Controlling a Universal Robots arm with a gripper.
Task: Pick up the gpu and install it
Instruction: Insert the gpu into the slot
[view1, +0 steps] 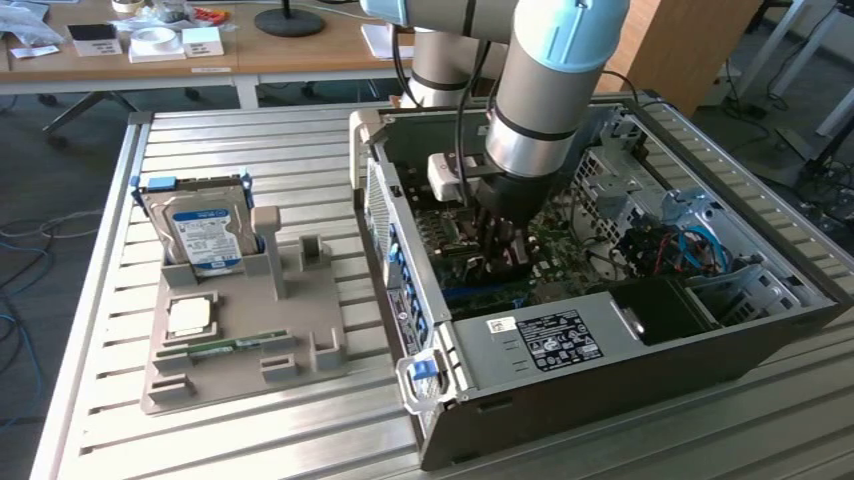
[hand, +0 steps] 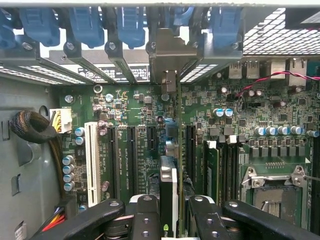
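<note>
Arm reaching down into open computer case (view1: 587, 330), gripper (view1: 505, 262) hanging just above motherboard (hand: 135, 125). Fingers (hand: 145, 215) gripping gpu (hand: 169, 200) edge-on between them, card standing upright over expansion slots, its silver bracket (hand: 167, 60) sitting at rear slot openings. Hard drive (view1: 207, 235) standing in grey holder (view1: 240, 350) on slatted surface (view1: 94, 400), at exterior view's left, well apart from case.
</note>
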